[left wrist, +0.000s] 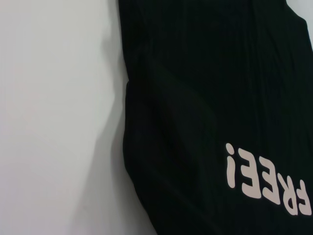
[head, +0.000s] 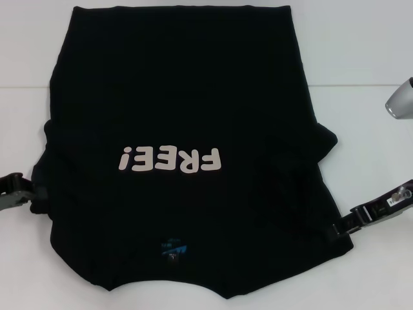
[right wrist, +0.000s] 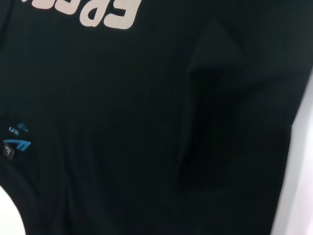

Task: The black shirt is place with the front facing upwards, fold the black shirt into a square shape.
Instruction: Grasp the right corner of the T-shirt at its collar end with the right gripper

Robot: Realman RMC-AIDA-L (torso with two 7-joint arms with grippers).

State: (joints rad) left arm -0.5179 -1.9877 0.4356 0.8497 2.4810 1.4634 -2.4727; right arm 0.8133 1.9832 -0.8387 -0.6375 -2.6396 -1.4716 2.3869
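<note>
Both pincers at the sleeves of the black shirt (head: 181, 155), which lies face-up across the white worktop (head: 361, 51).

Left pincer (head: 31, 194) at nine o'clock and right pincer (head: 337, 227) at four o'clock meet the sleeve edges; whether either grips cloth cannot be told. Uneven pulls could skew the fold, since the right sleeve is already bunched.

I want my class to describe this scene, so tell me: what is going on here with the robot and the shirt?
A black shirt lies front up on a white table, its "FREE!" lettering showing and its blue neck label nearest the robot. The left gripper sits at the shirt's left edge and the right gripper at its right edge, both low by the sleeves. No square fold is made yet.
</note>
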